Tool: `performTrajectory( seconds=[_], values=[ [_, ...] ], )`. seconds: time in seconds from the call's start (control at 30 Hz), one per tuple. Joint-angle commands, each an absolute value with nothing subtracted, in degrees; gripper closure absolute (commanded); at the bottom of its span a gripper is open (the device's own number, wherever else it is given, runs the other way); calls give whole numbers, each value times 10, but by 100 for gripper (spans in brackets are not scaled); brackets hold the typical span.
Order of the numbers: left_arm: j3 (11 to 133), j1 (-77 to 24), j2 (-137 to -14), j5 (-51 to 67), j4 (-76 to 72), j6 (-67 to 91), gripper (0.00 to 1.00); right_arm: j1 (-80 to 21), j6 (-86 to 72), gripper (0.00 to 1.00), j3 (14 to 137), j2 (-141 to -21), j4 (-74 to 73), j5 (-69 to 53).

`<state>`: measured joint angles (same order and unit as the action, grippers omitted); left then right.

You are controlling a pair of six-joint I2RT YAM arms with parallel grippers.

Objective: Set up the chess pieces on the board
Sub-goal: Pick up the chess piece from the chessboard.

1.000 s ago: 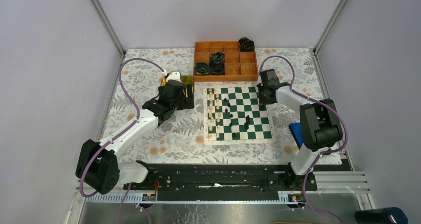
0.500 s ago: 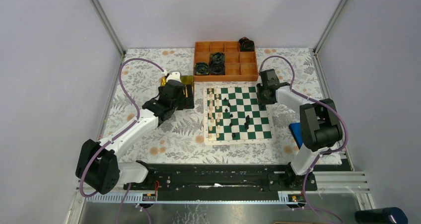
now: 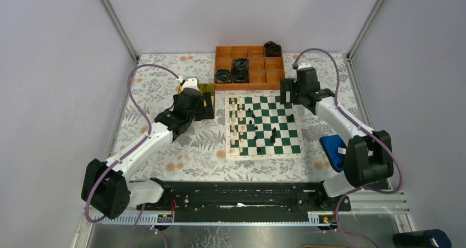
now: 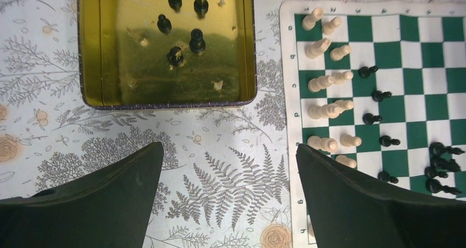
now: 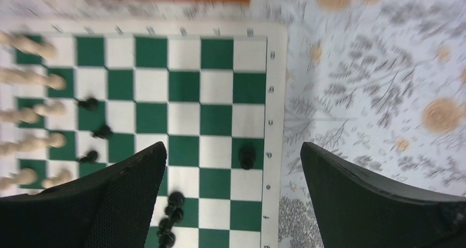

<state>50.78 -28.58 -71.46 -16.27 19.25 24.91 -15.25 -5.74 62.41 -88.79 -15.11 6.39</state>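
Observation:
The board (image 3: 285, 144) lies mid-table, also seen in the left wrist view (image 4: 423, 39) and the right wrist view (image 5: 187, 83). Cream chess pieces (image 4: 324, 80) fill its two left columns. Black pieces (image 4: 379, 95) are scattered over the middle. One black piece (image 5: 247, 157) stands alone in the rightmost column (image 3: 290, 117). More black pieces (image 4: 189, 17) lie in the yellow tin (image 4: 88, 50). My left gripper (image 4: 229, 147) hangs open over the cloth between tin and board, holding nothing. My right gripper (image 5: 233, 146) is open and empty above the board's far right corner (image 3: 286, 97).
An orange compartment tray (image 3: 250, 87) with dark cable rolls stands behind the board. A blue object (image 3: 331, 149) lies on the cloth right of the board, by the right arm. The tin (image 3: 207, 88) sits just left of the board's far corner.
My right gripper has opened and pulled up and back from the board's right side, leaving a black piece standing there. The left arm has barely moved.

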Motion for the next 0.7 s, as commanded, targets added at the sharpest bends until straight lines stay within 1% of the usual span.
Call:
performTrajectory(
  seconds=[0.0, 0.13, 0.23, 0.37, 0.43, 0.5, 0.6, 0.67],
  values=[
    [538, -289, -681, -184, 180, 235, 1, -150, -56, 0, 677, -809, -83, 58],
    [536, -289, -657, -173, 159, 239, 1, -149, -93, 0, 697, -790, -60, 33],
    [533, -288, -638, -148, 146, 253, 1, -149, -102, 0, 707, -790, -58, -33],
    [526, -288, -620, -97, 142, 248, 1, -149, -114, 0, 690, -798, -59, -117],
    [517, -288, -611, -88, 145, 251, 1, -152, -117, 3, 686, -808, -83, -135],
    [507, -288, -601, -92, 156, 256, 1, -168, -112, 6, 673, -810, -108, -113],
    [490, -288, -585, -95, 166, 261, 1, -208, -95, 7, 652, -805, -144, -42],
    [484, -288, -578, -94, 174, 264, 1, -230, -94, 10, 641, -805, -166, -8]
  ],
)
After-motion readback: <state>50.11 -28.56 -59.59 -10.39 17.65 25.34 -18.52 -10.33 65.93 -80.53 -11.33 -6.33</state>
